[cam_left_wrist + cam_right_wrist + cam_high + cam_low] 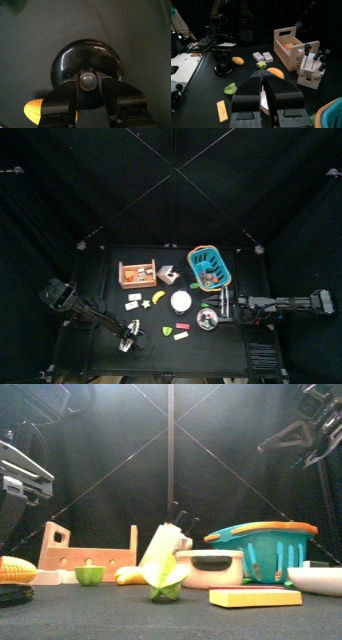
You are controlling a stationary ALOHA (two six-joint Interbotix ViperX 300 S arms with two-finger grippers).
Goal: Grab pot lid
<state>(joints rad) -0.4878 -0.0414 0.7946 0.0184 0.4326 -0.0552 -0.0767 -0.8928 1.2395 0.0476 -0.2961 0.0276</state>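
Note:
The pot lid (87,57) is a glossy black disc lying flat on the table, with a small knob (87,81) at its centre. My left gripper (88,89) hangs straight over it, its jaws open and standing on either side of the knob with narrow gaps. In the top view this gripper (130,340) is near the table's front left and covers most of the lid. The right wrist view shows the left arm (222,52) standing over the lid (220,71). My right gripper (262,76) rests at the table's right side, jaws together, holding nothing.
A corn cob (33,111) lies right beside the lid. A wooden crate (91,549), a knife block (312,67), a teal basket (261,544), a white pot (211,567), a yellow block (254,597) and small toy foods fill the table's middle and right.

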